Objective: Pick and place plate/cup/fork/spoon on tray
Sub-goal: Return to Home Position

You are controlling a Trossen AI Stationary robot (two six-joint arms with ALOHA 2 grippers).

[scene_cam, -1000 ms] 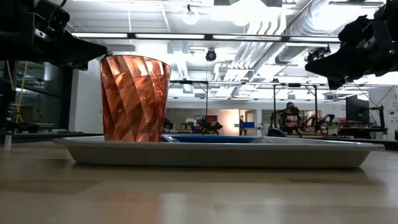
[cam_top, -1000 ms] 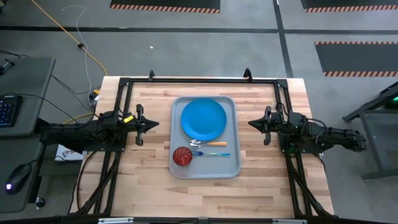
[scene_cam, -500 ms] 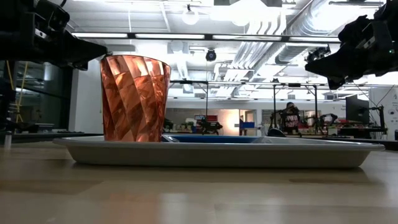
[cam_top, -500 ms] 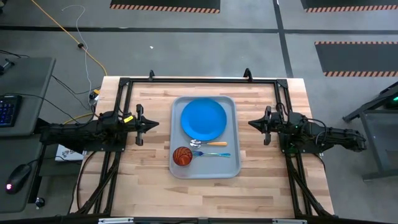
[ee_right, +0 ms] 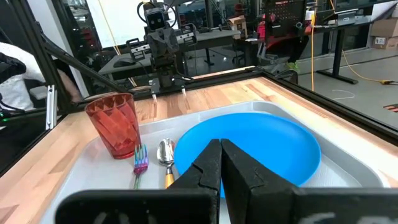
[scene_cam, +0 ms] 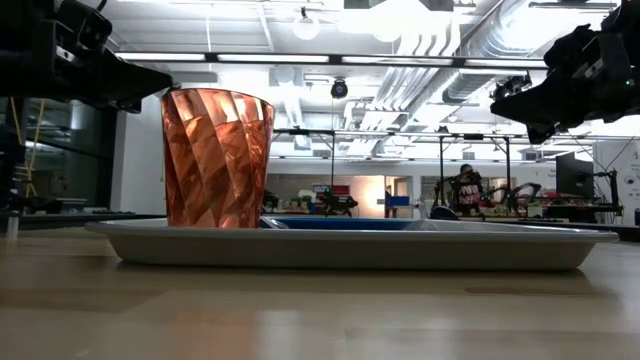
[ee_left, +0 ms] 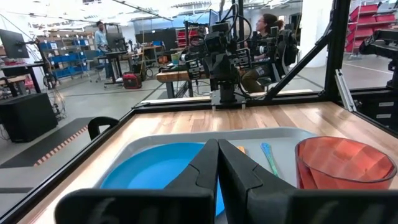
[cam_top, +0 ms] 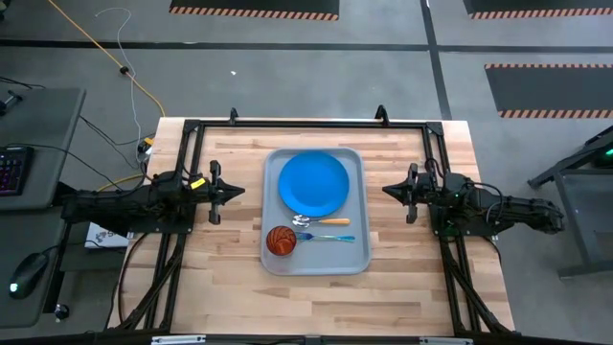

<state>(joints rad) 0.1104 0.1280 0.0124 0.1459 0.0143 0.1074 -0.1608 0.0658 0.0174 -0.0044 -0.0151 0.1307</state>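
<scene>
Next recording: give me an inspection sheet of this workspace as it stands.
Surface: wooden table, tray at its middle.
Job's things: plate, cup, spoon and fork all on the tray; cup upright.
Clutter: nothing seen.
End effectors: left end effector and right end effector shut, empty, either side of the tray.
Cables: yellow cable on the floor beyond the table.
Surroundings: keyboard and mouse on a side desk; person far behind.
</scene>
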